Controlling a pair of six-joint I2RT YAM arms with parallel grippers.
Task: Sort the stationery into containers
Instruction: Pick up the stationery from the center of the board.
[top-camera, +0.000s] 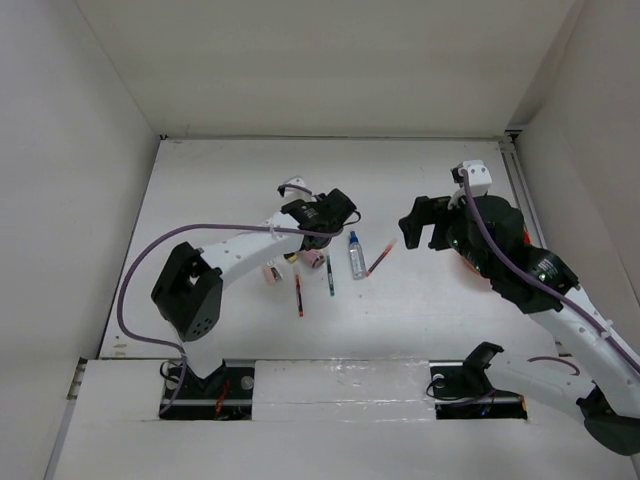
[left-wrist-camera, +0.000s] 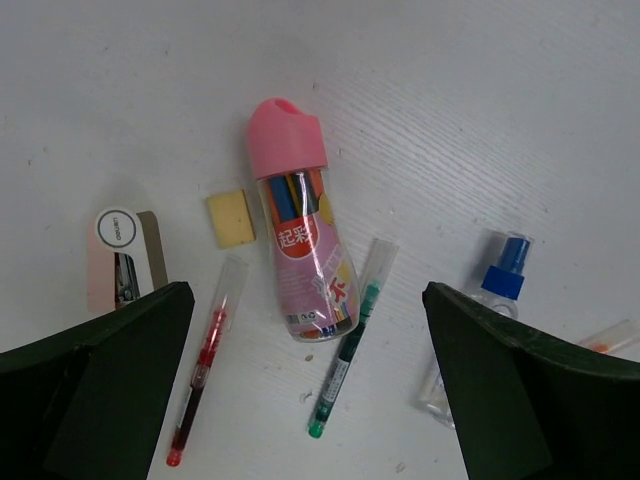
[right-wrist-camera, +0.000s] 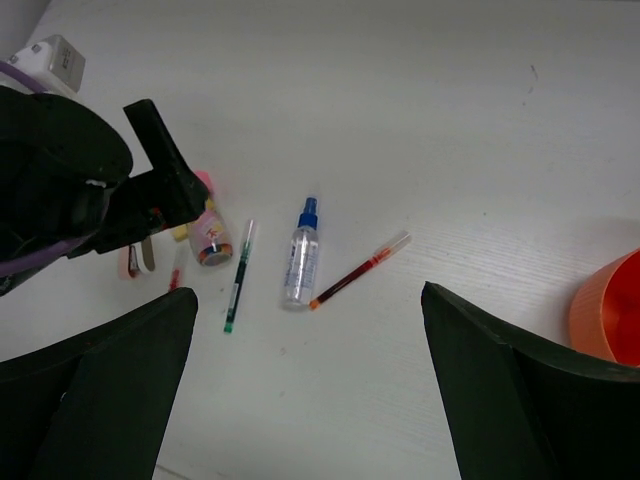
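The cup (right-wrist-camera: 608, 312) sits near the worktop's (top-camera: 230, 170) right edge, its inside unseen. Pens (left-wrist-camera: 345, 365), tube (left-wrist-camera: 295, 220), bottle (left-wrist-camera: 490, 300) and eraser (left-wrist-camera: 231, 217) lie mid-worktop, bare surface reaching the far edge. Left fingers (left-wrist-camera: 100, 380) gape empty over the tube; right fingers (right-wrist-camera: 520, 380) gape empty between bottle and cup.

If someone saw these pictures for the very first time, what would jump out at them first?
Probably the pink-capped tube, lying on the white table and framed between the wide-open jaws of the left gripper. Near it lie a red pen, a green pen, a blue-capped bottle and an orange pen. Then the bright orange cup, at the right edge of the right wrist view.
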